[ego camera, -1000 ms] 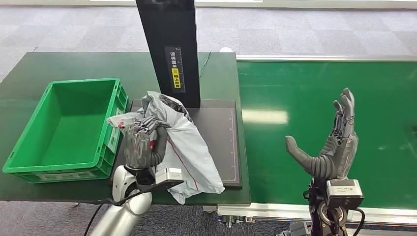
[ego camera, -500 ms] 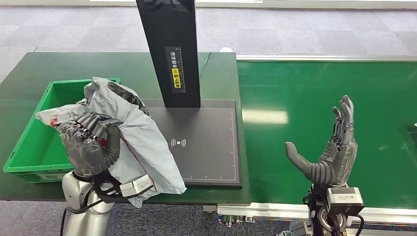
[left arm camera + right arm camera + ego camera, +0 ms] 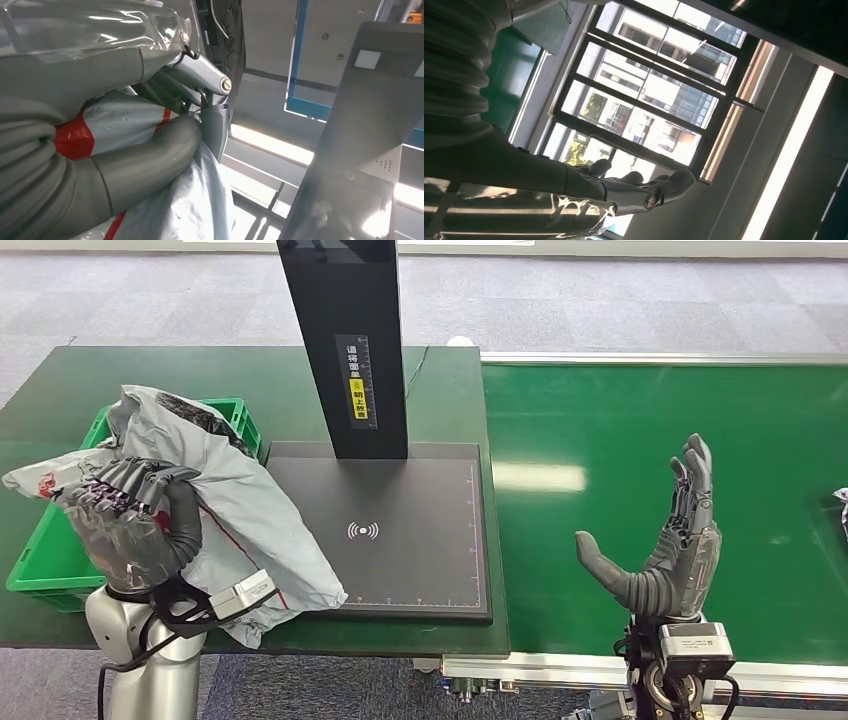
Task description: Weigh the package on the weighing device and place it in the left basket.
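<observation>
The head view takes in one dark green counter (image 3: 60, 390) carrying one green plastic basket (image 3: 233, 416) at nine o'clock and one flat black weighing device (image 3: 420, 530) at centre, a tall black column (image 3: 345, 340) rising from its twelve o'clock edge. The left hand (image 3: 130, 525) grips one crumpled grey plastic package (image 3: 245, 510), lifted over the basket's near rim, its lower end draped across the device's nine o'clock edge. The left wrist view shows red tape on the package (image 3: 120, 120) and the thick grey thumb pressed against it. At four o'clock the right hand (image 3: 665, 540) stands upright over the glossy green conveyor belt (image 3: 620, 420), fingers spread, holding nothing. The right wrist view alone shows large windows (image 3: 649, 100) beyond the right hand (image 3: 639, 192).
</observation>
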Controlling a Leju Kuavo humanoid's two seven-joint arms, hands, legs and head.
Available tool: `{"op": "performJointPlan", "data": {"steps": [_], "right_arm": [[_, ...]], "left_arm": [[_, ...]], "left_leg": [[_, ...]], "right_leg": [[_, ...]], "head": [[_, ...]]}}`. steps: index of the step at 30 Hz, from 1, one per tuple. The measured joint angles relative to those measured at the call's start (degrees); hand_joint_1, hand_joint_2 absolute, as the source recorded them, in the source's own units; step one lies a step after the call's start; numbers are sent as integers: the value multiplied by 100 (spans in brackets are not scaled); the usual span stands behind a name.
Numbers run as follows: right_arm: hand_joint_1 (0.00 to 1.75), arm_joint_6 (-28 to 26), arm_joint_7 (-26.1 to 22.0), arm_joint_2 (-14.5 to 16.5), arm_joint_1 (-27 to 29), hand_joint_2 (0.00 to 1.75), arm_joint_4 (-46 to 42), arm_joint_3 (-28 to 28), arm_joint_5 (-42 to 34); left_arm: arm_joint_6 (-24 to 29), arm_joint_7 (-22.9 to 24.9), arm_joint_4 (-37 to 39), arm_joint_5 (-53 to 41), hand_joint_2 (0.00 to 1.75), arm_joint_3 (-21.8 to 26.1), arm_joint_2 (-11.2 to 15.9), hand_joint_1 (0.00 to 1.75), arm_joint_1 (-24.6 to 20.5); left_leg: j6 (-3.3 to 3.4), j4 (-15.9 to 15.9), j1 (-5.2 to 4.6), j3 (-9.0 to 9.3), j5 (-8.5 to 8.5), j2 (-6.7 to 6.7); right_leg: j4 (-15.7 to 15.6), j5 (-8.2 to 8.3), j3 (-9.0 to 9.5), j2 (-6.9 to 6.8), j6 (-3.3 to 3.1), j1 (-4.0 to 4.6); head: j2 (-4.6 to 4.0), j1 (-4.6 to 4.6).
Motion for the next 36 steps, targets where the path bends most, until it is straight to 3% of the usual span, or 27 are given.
{"op": "performJointPlan", "data": {"steps": [9, 12, 20, 24, 28, 32, 36], "right_arm": [[0, -10, 0, -14, 1, 175, 0, 3, -8], [0, -44, 0, -53, 8, 175, 0, 17, -70], [0, -84, -1, -135, 28, 175, -1, 57, -108], [0, -3, -2, -180, 160, 175, -59, 37, -109], [0, 40, -4, -204, 323, 175, -158, -8, -111], [0, 50, -4, -227, 358, 175, -195, -28, -122], [0, 26, -4, -246, 327, 175, -195, -46, -122]], "left_arm": [[0, 14, -1, -123, 175, 86, -11, 175, -33], [0, 253, 72, -456, 175, 258, 43, 175, -277], [-66, 2042, 1446, -1193, 175, 396, 1055, 175, -2060], [-482, 3635, 3102, -2091, 175, 187, 1743, 175, -3602], [-471, 3963, 4759, -2203, 175, 48, 2177, 175, -4948], [-476, 4149, 5672, -2275, 175, -74, 2315, 175, -5409], [-1079, 4766, 6275, -2444, 175, -181, 2344, 175, -5675]], "left_leg": [[0, 0, 0, 0, 0, 0], [-1, 0, 0, 0, 1, 0], [-16, 1, 12, 1, 23, -1], [-18, 2, 16, -12, 34, 9], [-19, 1, 15, -16, 34, 40], [-20, 1, 14, -24, 34, 39], [-19, 2, 14, -31, 34, 34]], "right_leg": [[0, 0, -1, 0, 0, 0], [0, 0, -2, -1, 0, 0], [1, 16, -6, -1, -13, 12], [3, 32, -21, 6, -20, 16], [6, 40, -33, 36, -24, 15], [6, 40, -40, 37, -24, 14], [6, 40, -44, 35, -24, 14]], "head": [[1, 0], [0, 1], [0, 2], [0, 3], [0, 0], [1, 0], [1, 1]]}}
